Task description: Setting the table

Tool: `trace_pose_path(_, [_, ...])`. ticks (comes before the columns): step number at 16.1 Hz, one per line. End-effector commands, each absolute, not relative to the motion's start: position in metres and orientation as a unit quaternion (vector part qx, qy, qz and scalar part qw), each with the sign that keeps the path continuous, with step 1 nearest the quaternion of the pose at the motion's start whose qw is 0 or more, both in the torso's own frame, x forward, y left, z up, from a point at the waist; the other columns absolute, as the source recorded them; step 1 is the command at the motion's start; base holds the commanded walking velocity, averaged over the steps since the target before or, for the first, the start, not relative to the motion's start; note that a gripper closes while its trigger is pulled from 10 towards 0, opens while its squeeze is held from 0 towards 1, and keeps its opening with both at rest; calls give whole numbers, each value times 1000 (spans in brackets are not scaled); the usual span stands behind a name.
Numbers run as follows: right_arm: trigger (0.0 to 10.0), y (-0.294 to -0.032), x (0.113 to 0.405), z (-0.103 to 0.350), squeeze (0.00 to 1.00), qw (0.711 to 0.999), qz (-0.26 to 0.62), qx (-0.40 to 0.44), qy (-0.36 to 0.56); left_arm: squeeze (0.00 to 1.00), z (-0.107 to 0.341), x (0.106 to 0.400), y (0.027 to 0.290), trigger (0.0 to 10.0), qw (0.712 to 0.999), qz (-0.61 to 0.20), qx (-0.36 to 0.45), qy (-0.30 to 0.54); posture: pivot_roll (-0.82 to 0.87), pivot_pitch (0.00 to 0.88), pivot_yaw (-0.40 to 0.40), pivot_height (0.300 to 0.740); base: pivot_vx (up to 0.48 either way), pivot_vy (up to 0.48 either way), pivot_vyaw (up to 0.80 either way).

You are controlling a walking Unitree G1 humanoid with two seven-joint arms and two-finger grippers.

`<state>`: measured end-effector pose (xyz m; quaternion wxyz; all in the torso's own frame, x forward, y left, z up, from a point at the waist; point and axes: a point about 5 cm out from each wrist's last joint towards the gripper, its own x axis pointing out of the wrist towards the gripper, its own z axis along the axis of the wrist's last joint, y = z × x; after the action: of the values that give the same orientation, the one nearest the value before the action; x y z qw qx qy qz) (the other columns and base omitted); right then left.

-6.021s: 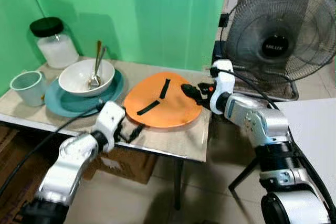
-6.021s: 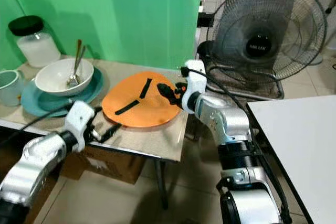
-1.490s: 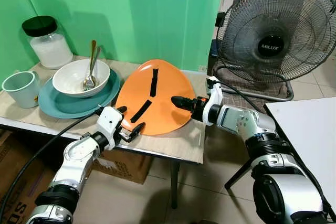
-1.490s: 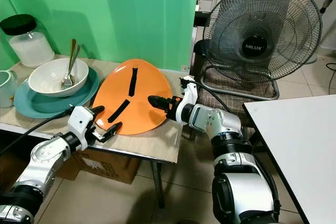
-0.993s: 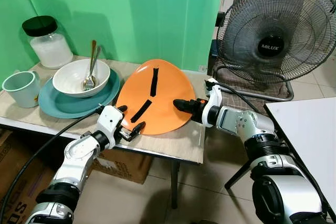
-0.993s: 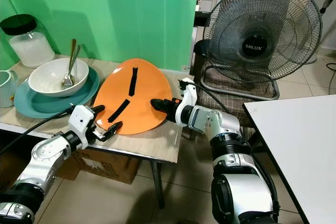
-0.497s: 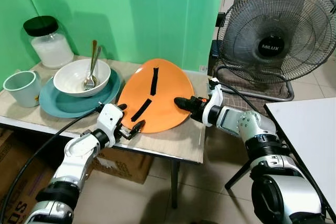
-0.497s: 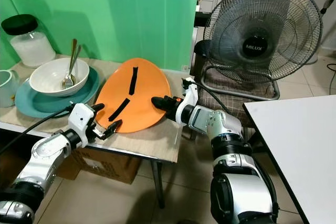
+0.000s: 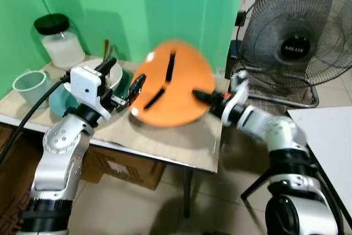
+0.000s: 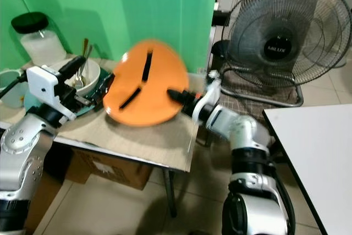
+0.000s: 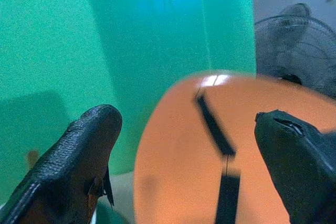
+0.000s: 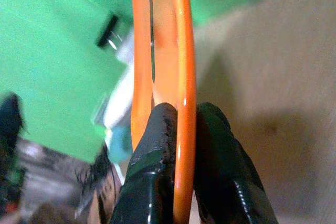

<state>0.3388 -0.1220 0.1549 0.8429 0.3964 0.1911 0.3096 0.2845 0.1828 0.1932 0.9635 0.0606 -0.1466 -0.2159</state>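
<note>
Table carries a beige cloth, set against a green wall. A large black floor fan stands to the robot's right, with a chair behind it; a white surface is cut off at the right edge. Floor is pale tile.

Head views are motion-blurred, so the outlines of the orange plate are soft. The plate is tilted steeply up, its lower edge near the cloth (contact not resolvable); two black strips cross its face.

Right gripper: fingers clamped on the plate's rim, one on each face, plain in the right wrist view. It holds the plate at the edge nearer the fan.

Left gripper: fingers spread apart, raised just beside the plate's left edge, not touching it. In the left wrist view both fingers frame the plate with a gap.

Behind the left arm: white bowl on a teal plate, both partly hidden; utensil handles stand up from the bowl. Pale green mug at far left; contents not visible. Black-lidded glass jar holds something white.
</note>
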Motion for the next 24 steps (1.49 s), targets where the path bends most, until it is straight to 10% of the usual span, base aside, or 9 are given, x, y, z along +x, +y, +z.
trace_pose_path(1, [0,-130,335,179,0,850,313,402,136,0,202,279,185,10000,968,-196,63,-143,-103,0,76,740,0,0,0])
trace_pose_path(3, [0,-147,313,211,0,888,286,358,37,0,209,268,180,10000,976,-164,75,-121,-100,0,87,740,0,0,0])
trace_pose_path(4, [10000,-149,304,219,0,912,275,303,14,0,208,268,181,10000,982,-139,78,-106,-99,0,91,740,0,0,0])
trace_pose_path(10, [10000,-159,254,234,0,976,148,149,-53,0,201,257,155,10000,983,-131,105,-73,-125,0,101,740,0,0,-200])
trace_pose_path(24, [10000,-135,239,240,0,980,156,81,-89,0,193,249,143,10000,988,-107,96,-63,-117,0,47,740,0,0,-800])
